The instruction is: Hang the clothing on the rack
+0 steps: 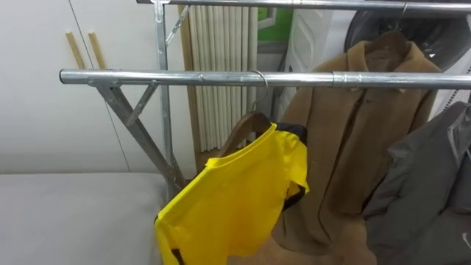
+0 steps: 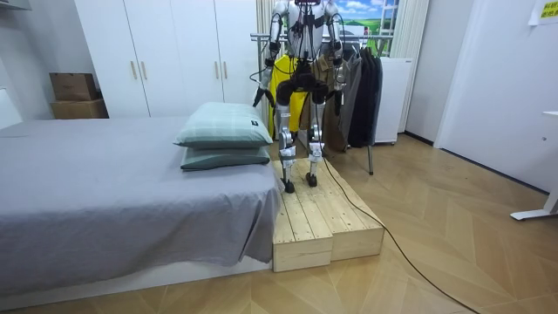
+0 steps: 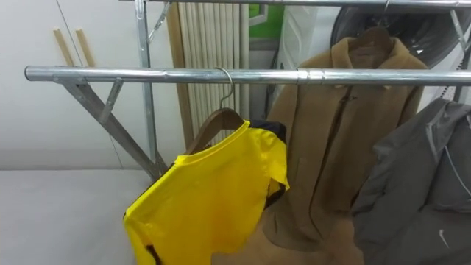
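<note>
Room view: left hand (image 2: 258,94) hangs low; it is open. Beside and above it, yellow shirt (image 1: 235,199) sits lopsided on the hanger (image 1: 246,121), both wooden arms inside.

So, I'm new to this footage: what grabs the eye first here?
A bright yellow T-shirt, hanging crooked on a wooden hanger hooked over the front metal rail, low in the middle. Behind it to the right hangs a brown coat on the rear rail, with a grey jacket at the right edge.
</note>
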Available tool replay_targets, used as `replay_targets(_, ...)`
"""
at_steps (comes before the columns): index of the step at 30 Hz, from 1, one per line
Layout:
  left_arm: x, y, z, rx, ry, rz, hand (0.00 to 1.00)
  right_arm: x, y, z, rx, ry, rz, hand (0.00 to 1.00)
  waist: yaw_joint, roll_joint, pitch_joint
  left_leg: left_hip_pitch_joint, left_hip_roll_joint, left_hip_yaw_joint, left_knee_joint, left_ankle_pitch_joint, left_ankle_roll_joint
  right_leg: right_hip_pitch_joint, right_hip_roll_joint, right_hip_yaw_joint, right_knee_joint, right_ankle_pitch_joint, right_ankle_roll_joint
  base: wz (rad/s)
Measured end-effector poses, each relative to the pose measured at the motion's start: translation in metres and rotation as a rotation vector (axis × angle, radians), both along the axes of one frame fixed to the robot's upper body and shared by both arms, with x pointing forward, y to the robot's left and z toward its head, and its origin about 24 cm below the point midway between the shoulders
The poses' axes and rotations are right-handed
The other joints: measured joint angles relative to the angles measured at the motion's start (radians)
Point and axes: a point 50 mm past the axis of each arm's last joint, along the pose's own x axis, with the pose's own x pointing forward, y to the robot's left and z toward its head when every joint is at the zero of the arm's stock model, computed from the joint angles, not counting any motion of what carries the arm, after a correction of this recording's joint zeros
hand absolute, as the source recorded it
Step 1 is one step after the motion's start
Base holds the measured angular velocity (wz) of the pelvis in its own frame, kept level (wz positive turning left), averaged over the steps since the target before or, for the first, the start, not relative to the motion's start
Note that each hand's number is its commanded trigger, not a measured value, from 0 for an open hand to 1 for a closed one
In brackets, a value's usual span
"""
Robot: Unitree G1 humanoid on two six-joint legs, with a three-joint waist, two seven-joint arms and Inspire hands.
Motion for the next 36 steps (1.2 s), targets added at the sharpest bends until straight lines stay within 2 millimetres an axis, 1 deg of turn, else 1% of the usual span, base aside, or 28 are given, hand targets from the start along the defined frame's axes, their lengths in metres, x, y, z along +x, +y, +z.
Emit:
replay_targets(1, 0.002, 0.0, 0.0, -0.004, -0.002, -0.003, 0.0, 0.0, 0.0, 0.0, 0.0, 0.0, -0.002, 0.0, 0.0, 0.002, 0.0, -0.001, 0.0, -0.003, 0.0, 0.0, 0.0, 0.002, -0.001, -0.01, 0.0, 0.0, 0.0, 0.08)
replay_targets(3, 0.004, -0.002, 0.0, -0.008, -0.005, -0.004, 0.0, 0.0, -0.001, 0.0, 0.0, 0.002, -0.004, 0.0, 0.001, 0.004, 0.0005, -0.001, 0.0, -0.005, 0.0, 0.0, 0.0, 0.01, -0.002, -0.015, 0.0, 0.0, 0.0, 0.1)
replay_targets(6, 0.005, -0.005, -0.001, -0.016, 0.002, -0.002, 0.0, 0.0, -0.001, 0.0, -0.002, 0.01, -0.004, 0.0, 0.0, 0.012, 0.0038, 0.003, -0.002, -0.011, 0.0, 0.0, 0.0, 0.02, -0.005, -0.021, -0.001, -0.002, 0.002, 0.07)
replay_targets(8, 0.007, -0.005, -0.001, -0.018, 0.001, -0.002, 0.0, 0.0, -0.001, -0.001, -0.002, 0.015, -0.003, 0.0, 0.0, 0.013, 0.0043, 0.003, -0.003, -0.016, 0.0, 0.0, 0.0, 0.019, -0.006, -0.023, -0.001, -0.003, 0.002, 0.08)
replay_targets(11, 0.011, -0.006, -0.001, -0.025, -0.004, -0.008, 0.0, -0.001, -0.001, -0.001, -0.002, 0.021, -0.004, 0.0, 0.0, 0.015, 0.0053, 0.002, -0.004, -0.029, 0.0, 0.0, 0.0, 0.016, -0.008, -0.037, -0.001, -0.006, 0.004, 0.12)
replay_targets(15, 0.013, -0.006, -0.001, -0.033, -0.013, 0.008, 0.0, 0.0, -0.001, -0.001, -0.002, 0.019, -0.003, 0.0, 0.0, 0.015, 0.0051, 0.0, -0.004, -0.033, 0.001, 0.0, 0.0, 0.016, -0.009, -0.042, 0.001, -0.008, 0.003, 0.05)
replay_targets(21, 0.019, -0.009, 0.0, -0.045, -0.034, 0.023, 0.0, 0.0, -0.001, -0.001, -0.004, 0.02, -0.005, 0.0, 0.001, 0.015, 0.0018, -0.002, -0.003, -0.036, 0.002, 0.0, 0.0, 0.016, -0.009, -0.048, 0.001, -0.008, 0.002, 0.0)
replay_targets(24, 0.02, -0.01, 0.001, -0.046, -0.038, 0.021, 0.0, -0.001, -0.003, -0.001, -0.004, 0.021, -0.02, 0.0, 0.001, 0.018, 0.0013, -0.002, -0.003, -0.039, 0.002, 0.0, 0.0, 0.017, -0.009, -0.048, 0.001, -0.008, 0.002, 0.0)
replay_targets(30, 0.024, -0.01, 0.005, -0.042, -0.07, 0.018, 0.0, -0.002, -0.002, -0.001, -0.012, 0.022, -0.024, 0.0, 0.002, 0.018, 0.0019, -0.001, -0.003, -0.043, 0.002, 0.0, 0.0, 0.018, -0.008, -0.047, 0.001, -0.01, 0.001, 0.01)
replay_targets(34, 0.027, -0.009, 0.008, -0.031, -0.096, 0.02, 0.0, -0.003, -0.001, -0.002, -0.015, 0.031, -0.031, 0.0, 0.003, 0.015, 0.0036, -0.004, -0.004, -0.068, 0.002, 0.0, 0.0, 0.023, -0.01, -0.066, 0.003, -0.015, 0.001, 0.14)
replay_targets(36, 0.026, -0.008, 0.009, -0.025, -0.107, 0.022, 0.0, -0.003, -0.001, -0.002, -0.017, 0.037, -0.032, 0.0, 0.009, 0.014, 0.0039, -0.004, -0.003, -0.068, 0.004, 0.0, 0.0, 0.022, -0.01, -0.067, 0.009, -0.019, 0.0, 0.04)
